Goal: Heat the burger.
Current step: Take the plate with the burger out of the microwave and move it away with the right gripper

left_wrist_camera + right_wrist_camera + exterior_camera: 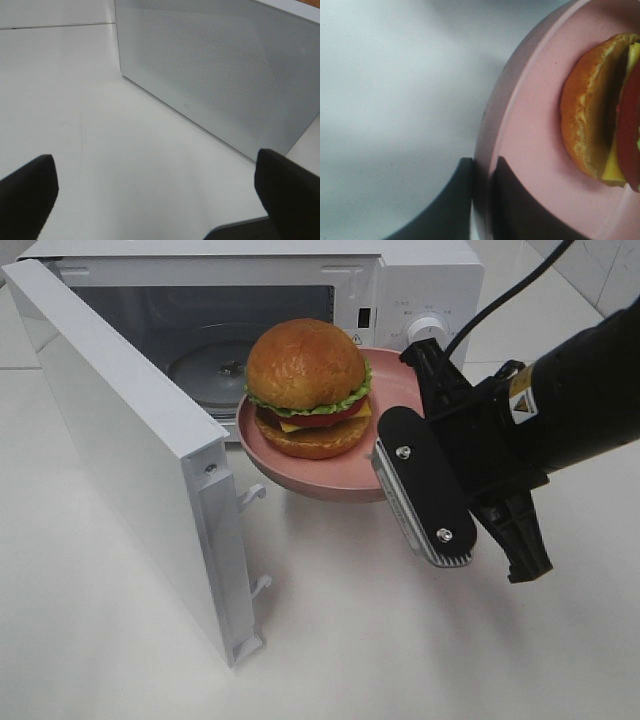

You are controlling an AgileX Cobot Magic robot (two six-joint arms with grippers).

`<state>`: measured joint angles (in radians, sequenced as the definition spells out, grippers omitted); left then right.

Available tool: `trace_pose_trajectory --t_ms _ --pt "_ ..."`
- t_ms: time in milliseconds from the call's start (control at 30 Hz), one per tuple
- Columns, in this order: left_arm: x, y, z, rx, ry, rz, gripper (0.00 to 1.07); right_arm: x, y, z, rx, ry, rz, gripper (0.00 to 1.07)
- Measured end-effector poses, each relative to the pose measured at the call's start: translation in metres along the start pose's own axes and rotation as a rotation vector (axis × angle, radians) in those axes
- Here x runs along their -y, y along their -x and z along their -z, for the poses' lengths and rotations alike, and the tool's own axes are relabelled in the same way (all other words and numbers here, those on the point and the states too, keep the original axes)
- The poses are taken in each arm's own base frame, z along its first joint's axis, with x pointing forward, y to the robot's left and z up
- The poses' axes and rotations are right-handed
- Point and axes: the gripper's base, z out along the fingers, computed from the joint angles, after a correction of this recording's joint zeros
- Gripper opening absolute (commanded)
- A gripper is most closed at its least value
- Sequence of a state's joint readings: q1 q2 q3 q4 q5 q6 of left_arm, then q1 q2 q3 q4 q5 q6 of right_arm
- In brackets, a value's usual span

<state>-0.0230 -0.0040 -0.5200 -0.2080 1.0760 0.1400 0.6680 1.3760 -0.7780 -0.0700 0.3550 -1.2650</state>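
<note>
While the white microwave oven (300,300) stands with its white door (130,450) swung wide toward 7 o'clock, the right gripper (481,200) is clenched on the rim of the flat round pink plate (330,475), one finger (445,205) under the rim, the other on top. On the plate sits the glossy brown-bunned burger (308,390) with green lettuce, red layer and yellow cheese, held in the air just in front of the cavity opening, at centre frame. Inside, the round glass turntable (205,370) shows at 10 o'clock from the burger.

Step in hand: carrying plate away from oven, just taken out. Next move calls for moving the plate toward 3 o'clock, away from the opening, still gripped.

Left gripper (160,200) hangs released, fingers wide apart, empty, beside the door's perforated outer face.

Writing: small yellow-black warning sticker (357,339) on the oven front, also a label on the right arm; neither readable. White knob (425,328) at 1 o'clock, markings too small.
</note>
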Motion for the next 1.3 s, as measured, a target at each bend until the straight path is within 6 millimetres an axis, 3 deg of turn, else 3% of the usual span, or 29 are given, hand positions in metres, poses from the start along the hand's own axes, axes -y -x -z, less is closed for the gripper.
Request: trace_pose_trajectory --t_ms 400,967,1300 --pt "0.0 0.0 0.0 0.0 0.0 0.0 1.0 -0.027 -0.008 0.029 0.011 -0.046 -0.07 0.0" --pt "0.0 0.0 0.0 0.0 0.0 0.0 1.0 -0.084 -0.024 0.065 0.012 -0.062 -0.125 0.0" --pt "0.0 0.0 0.0 0.0 0.0 0.0 1.0 -0.099 -0.031 0.082 -0.021 -0.075 -0.177 0.0"
